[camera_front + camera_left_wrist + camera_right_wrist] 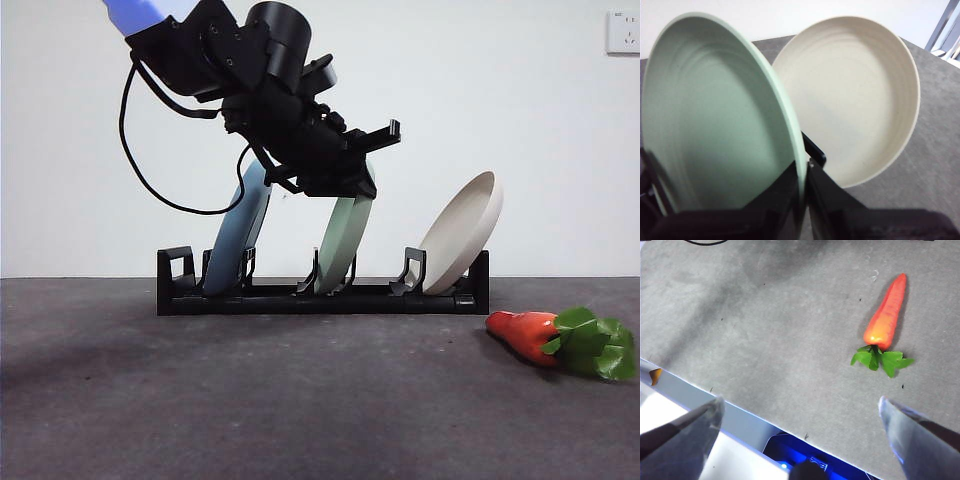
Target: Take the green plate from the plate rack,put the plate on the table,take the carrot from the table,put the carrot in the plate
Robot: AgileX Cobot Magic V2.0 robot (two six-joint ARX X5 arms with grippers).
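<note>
The left tool [352, 175] reaches down from above and is clamped on the upper rim of the green plate [345, 245], which stands on edge in the middle slot of the plate rack [320, 298], leaning like the light blue plate [238, 240] and the beige plate [462, 232] on either side of it. The carrot [528, 333] lies flat on the table [250, 400] just off the rack's end nearest the beige plate, its long axis running along the table, its tip toward the rack and its leaves away. The right tool [800, 417] hangs wide open and empty above the table's edge, apart from the carrot.
</note>
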